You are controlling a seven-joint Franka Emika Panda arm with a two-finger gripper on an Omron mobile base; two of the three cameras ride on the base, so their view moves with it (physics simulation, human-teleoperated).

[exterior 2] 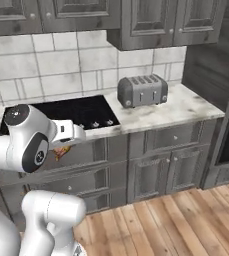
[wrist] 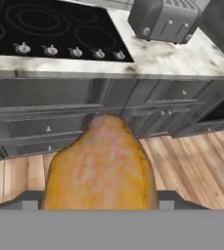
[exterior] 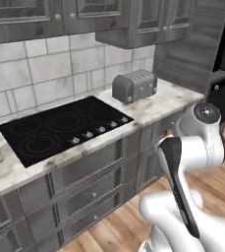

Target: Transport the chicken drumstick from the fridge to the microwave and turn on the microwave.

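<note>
The chicken drumstick (wrist: pixel 101 163) is clamped between the jaws of the gripper (wrist: pixel 100 200), held out in front of the grey lower cabinets (wrist: pixel 133 110), presumably so it can be carried clear of the counter (wrist: pixel 182 61) toward the microwave. Beyond it one black cooktop (wrist: pixel 50 29) is seen at left, with five knobs (wrist: pixel 74 52) along its near edge, and one grey toaster (wrist: pixel 165 19) at far right.

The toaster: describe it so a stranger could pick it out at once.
Find the marble counter under the grey wall cabinets, with the black cooktop set into it. Just right of the cooktop stands the toaster, against the tiled wall. It is a rounded grey metal box with slots on top, the one raised appliance there, unlike the flat black cooktop.
</note>
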